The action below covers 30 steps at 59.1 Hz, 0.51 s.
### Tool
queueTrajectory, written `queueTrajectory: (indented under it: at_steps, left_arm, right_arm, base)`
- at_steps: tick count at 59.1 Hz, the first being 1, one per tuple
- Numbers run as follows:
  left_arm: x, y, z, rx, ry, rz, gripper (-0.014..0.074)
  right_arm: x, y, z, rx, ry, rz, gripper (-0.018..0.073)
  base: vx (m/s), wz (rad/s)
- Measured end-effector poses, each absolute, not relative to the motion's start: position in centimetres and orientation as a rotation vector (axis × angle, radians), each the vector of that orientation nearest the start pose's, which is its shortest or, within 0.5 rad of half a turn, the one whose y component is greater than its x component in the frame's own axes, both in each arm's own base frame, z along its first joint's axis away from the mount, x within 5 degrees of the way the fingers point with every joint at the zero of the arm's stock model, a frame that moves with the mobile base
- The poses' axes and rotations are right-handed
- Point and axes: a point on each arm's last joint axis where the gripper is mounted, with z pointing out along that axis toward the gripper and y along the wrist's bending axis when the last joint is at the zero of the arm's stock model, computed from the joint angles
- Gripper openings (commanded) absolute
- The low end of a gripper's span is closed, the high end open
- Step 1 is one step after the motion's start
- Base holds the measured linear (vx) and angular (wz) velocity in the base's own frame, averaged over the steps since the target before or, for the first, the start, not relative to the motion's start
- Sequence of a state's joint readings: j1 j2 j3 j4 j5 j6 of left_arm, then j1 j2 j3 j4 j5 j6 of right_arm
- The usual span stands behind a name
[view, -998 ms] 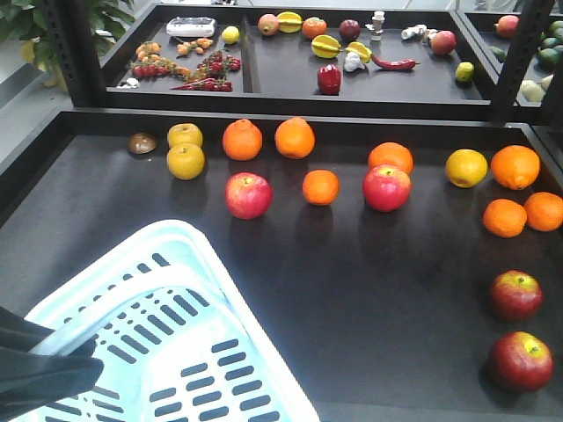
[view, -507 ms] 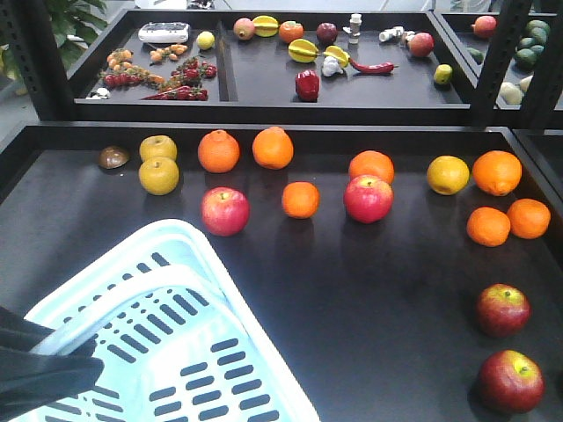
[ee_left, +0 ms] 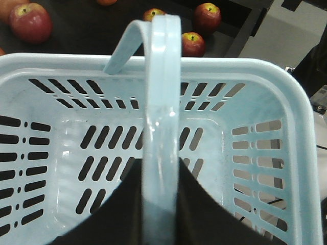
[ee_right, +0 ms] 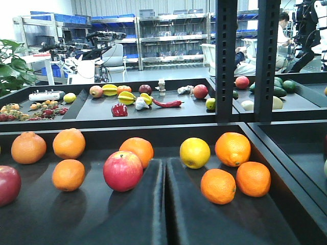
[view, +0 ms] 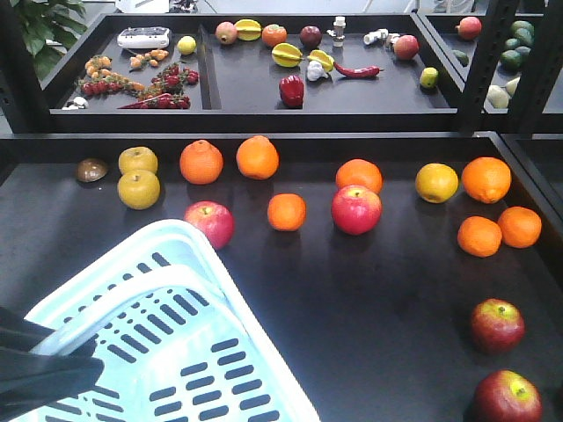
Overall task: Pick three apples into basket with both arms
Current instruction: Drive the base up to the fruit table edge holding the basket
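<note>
The pale blue basket point(view: 176, 334) fills the lower left of the front view, its handle point(ee_left: 162, 102) raised. My left gripper point(view: 48, 367) is shut on that handle, its black fingers point(ee_left: 122, 214) on either side. Two dark red apples point(view: 497, 325) point(view: 508, 397) lie at the table's right front; the left wrist view shows them beyond the basket rim point(ee_left: 193, 43) point(ee_left: 206, 15). Two brighter red apples point(view: 356, 209) point(view: 209, 223) lie mid-table, one close to the basket's far corner. My right gripper point(ee_right: 164, 162) is shut on nothing, low over the table, pointing between a red apple point(ee_right: 122, 170) and a yellow fruit point(ee_right: 194, 152).
Oranges point(view: 479, 236) point(view: 286, 212) and yellow fruits point(view: 437, 182) point(view: 139, 189) are scattered along the back of the table. A raised black rim point(view: 264, 134) bounds it, with a shelf of small produce point(view: 290, 90) behind. Black uprights point(view: 479, 53) stand at the right.
In the front view the table and fruit have slid down and left, while the basket and left gripper kept their place in the frame. The left red apple now sits close by the basket's corner.
</note>
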<state>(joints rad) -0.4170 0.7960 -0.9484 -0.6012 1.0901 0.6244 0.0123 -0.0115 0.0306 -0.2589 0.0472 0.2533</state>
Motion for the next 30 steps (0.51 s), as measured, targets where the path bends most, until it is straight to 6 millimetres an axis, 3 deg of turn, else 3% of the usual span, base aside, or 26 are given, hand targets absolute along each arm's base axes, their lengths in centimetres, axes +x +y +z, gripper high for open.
queueTrajectory:
  at_steps: [30]
  left_arm:
    - [9.58,-9.24,37.8,1.064,2.039,-0.662,-0.0006]
  right_arm:
    - [5.68,-0.04,19.93,-0.004,1.548,-0.004,-0.0005]
  base:
    - [0.04,0.0]
